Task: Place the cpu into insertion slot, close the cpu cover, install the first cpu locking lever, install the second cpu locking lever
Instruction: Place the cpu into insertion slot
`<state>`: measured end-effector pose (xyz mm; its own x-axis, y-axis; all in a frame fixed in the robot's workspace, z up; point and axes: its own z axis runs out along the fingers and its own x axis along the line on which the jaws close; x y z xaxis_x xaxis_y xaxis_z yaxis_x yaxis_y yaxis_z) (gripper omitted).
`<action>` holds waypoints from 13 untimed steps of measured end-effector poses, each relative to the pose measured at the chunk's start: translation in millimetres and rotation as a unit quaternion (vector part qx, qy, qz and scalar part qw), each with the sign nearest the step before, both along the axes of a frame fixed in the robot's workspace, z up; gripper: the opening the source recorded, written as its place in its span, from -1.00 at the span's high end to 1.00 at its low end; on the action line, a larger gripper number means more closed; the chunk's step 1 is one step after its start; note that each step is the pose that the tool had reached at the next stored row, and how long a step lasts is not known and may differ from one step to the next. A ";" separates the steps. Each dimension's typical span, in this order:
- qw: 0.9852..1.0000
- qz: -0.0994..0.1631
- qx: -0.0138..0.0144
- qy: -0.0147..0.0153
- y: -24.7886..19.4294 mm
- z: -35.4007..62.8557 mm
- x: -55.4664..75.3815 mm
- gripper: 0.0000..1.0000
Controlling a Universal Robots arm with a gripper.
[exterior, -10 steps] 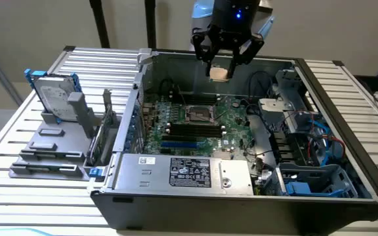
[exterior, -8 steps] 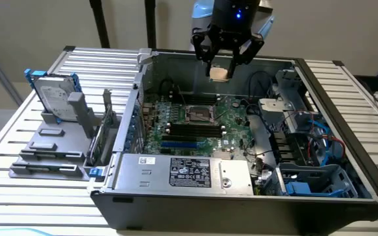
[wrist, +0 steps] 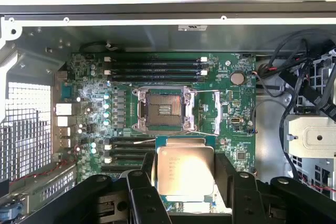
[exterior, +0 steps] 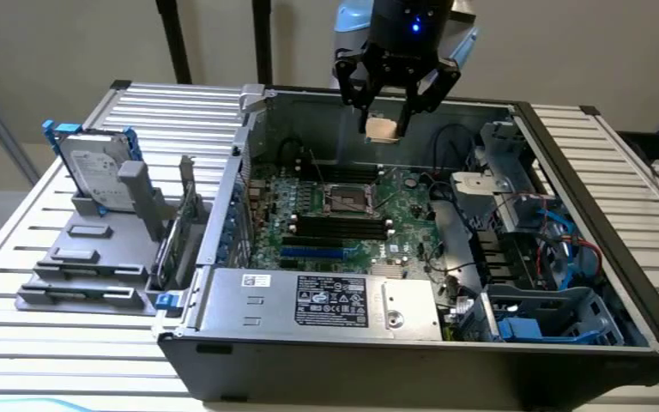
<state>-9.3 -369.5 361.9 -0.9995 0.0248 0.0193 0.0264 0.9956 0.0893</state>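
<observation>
A slatted metal table (exterior: pixel 32 343) carries the open computer case (exterior: pixel 421 369), and the green motherboard (wrist: pixel 227 67) lies flat inside it. The insertion slot (wrist: pixel 164 109) stands uncovered near the middle of the board. Your gripper (exterior: pixel 384 118) hangs well above the slot, clamped on two opposite edges of the cpu (wrist: pixel 185 170). The chip looks light, thin and stiff. Its contact face is probably fragile, so the edges are the right place to hold it.

Black gripper (exterior: pixel 387 110), angular linked fingers (exterior: pixel 359 86) in matte black, round pivot bolts (wrist: pixel 244 175) at the knuckles, small blue light (exterior: pixel 414 24) glowing on black wrist body (exterior: pixel 398 39), pale blue-grey arm housing (exterior: pixel 463 39)
</observation>
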 end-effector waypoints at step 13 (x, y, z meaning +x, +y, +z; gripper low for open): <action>1.000 0.000 -0.008 -0.002 22.6 -7.7 -17.6 -0.09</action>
